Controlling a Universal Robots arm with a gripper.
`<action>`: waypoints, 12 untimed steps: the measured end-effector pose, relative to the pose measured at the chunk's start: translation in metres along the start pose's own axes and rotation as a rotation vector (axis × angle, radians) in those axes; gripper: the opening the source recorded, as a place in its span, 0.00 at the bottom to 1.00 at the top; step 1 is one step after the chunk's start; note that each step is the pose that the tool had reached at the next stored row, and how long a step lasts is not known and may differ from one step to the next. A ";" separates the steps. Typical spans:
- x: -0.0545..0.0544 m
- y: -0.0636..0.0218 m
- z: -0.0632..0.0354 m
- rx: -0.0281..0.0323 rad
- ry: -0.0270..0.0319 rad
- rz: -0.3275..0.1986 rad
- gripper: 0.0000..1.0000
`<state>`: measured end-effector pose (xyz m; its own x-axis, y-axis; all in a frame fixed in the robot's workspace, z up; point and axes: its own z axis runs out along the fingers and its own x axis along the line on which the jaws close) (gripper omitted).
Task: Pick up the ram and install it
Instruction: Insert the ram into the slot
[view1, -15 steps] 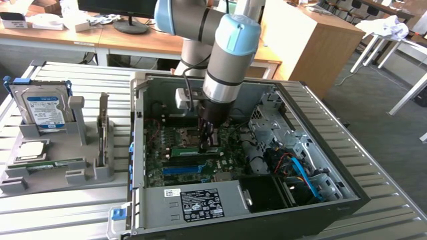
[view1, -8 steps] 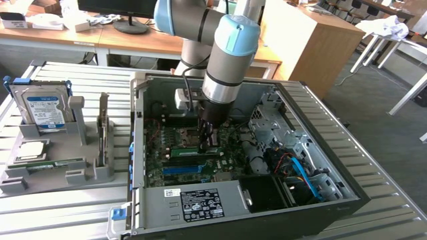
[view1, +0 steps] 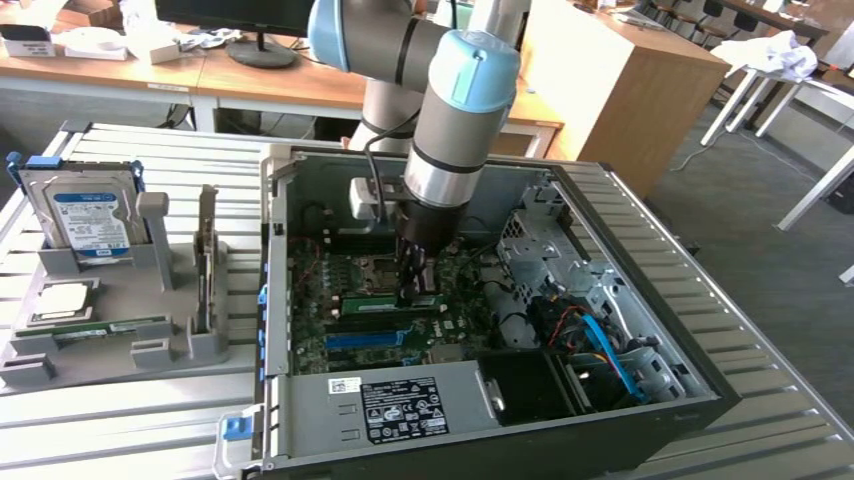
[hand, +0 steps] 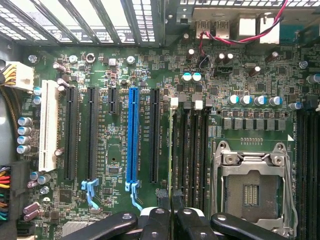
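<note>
Inside the open computer case (view1: 276, 260), we see the gripper (view1: 416, 290) lowered close to the motherboard (hand: 115, 165). Its jaws are drawn together on the ram (hand: 172, 150). The green stick hangs edge-on in line with the memory slots (hand: 192, 150), just left of the empty processor socket (hand: 250, 192). We judge it is held lengthwise so it can seat squarely, but cannot tell whether it touches a slot. On the exterior view's left, well apart from the case, a grey holder (view1: 160, 345) stands the hard drive (view1: 83, 215) upright.
</note>
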<state>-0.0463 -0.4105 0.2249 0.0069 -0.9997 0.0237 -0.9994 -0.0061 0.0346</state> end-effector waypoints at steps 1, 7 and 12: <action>0.000 0.0000 0.0001 -0.0001 0.0002 0.000 0.13; 0.000 0.0000 0.0010 -0.0001 0.0002 0.000 0.13; 0.000 -0.0001 0.0017 0.0000 -0.0001 0.000 0.13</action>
<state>-0.0463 -0.4105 0.2232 0.0069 -0.9997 0.0236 -0.9994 -0.0061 0.0346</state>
